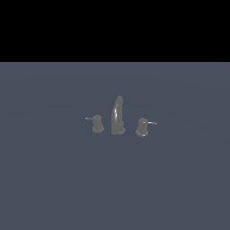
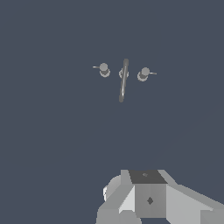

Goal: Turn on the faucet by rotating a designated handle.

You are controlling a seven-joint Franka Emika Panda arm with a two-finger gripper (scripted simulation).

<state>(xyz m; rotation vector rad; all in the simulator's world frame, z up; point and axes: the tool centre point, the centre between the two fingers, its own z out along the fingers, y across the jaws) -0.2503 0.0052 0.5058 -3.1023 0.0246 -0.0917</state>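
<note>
- Gripper first: only in the wrist view does any of the arm show, as a blocky pale-grey and white robot hand body (image 2: 148,199) at the edge of the picture; its fingertips are out of frame, so whether it is wide or narrow I cannot tell.
- Exterior view: a small dull-grey metal three-piece faucet (image 1: 117,117) stands on a flat slate-blue surface (image 1: 54,179), with no arm in sight.
- Its tall tapering curved spout (image 1: 117,114) is in the middle, upright.
- Toward the exterior view's left is the handle (image 1: 97,123) — a stubby flat-topped grey knob with a thin pale lever pointing away from the spout.
- Toward that view's right is a rounder-topped grey knob (image 1: 142,127), lever pointing the other way.
- Wrist view: the same set is seen from above — spout (image 2: 124,81) a narrow bar between the handle (image 2: 104,69) and the rounder knob (image 2: 143,74), all well apart from the hand body.
</note>
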